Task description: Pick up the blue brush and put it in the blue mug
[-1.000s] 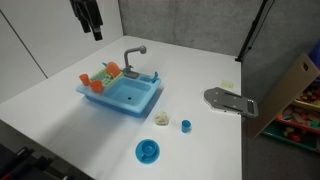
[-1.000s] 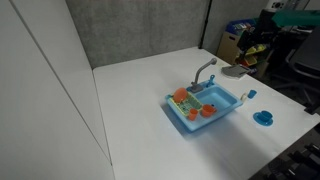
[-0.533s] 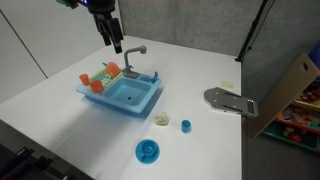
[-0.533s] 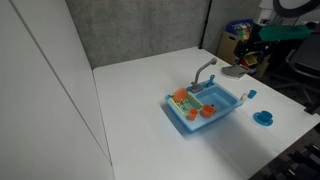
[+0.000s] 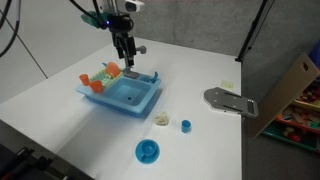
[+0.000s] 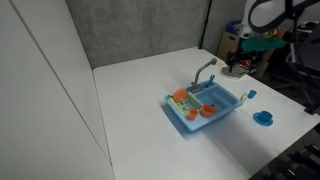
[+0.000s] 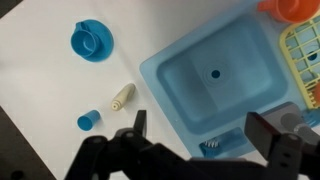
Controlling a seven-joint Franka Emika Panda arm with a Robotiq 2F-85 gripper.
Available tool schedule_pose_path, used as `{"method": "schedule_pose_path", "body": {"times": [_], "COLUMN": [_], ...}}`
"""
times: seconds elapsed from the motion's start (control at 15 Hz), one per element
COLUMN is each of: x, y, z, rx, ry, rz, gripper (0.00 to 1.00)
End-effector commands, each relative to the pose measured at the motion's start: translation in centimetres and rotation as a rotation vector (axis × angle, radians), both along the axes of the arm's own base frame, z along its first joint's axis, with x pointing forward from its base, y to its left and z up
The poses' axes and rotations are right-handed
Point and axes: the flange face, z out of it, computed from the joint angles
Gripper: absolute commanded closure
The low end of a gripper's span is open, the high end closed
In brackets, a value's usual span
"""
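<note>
- White desk (image 5: 50,88), toy sink (image 5: 130,97); we see the gripper (image 7: 200,135) over it, jaws wide apart, empty.
- Blue brush (image 5: 151,79) prob. on sink's back rim by faucet (image 5: 141,47); blue mug (image 5: 147,151) well apart.
- Risk: jaws clip faucet, slim brush slips.

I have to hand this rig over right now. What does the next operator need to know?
The end effector is open and empty, hanging over the back of the toy sink by the faucet.
The blue brush seems to lie on the sink's back edge beside the faucet; it is too small to be sure.
The blue mug stands on the table in front of the sink and looks empty.
Done: nothing grasped yet.
Left: grasp the brush, carry it to the mug, drop it in.
</note>
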Motion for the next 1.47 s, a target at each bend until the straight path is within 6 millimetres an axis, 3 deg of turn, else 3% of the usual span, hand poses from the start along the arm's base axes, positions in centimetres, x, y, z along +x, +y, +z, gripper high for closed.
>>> {"method": "schedule_pose_path", "body": {"times": [0.0, 0.13, 0.2, 0.6, 1.0, 1.4], "x": [2.4, 3.0, 1.9, 1.9, 2.2, 4.0], "y": [-0.6, -0.6, -0.5, -0.4, -1.0, -2.2], "z": [-0.6, -0.5, -1.2, -1.5, -2.6, -4.9], "rx": [0.016, 0.016, 0.006, 0.004, 0.007, -0.003], "ry": [0.042, 0.052, 0.039, 0.045, 0.067, 0.046], "rz": [-0.016, -0.028, -0.019, -0.018, 0.168, 0.324], "gripper": [0.0, 0.0, 0.0, 0.0, 0.0, 0.0]}}
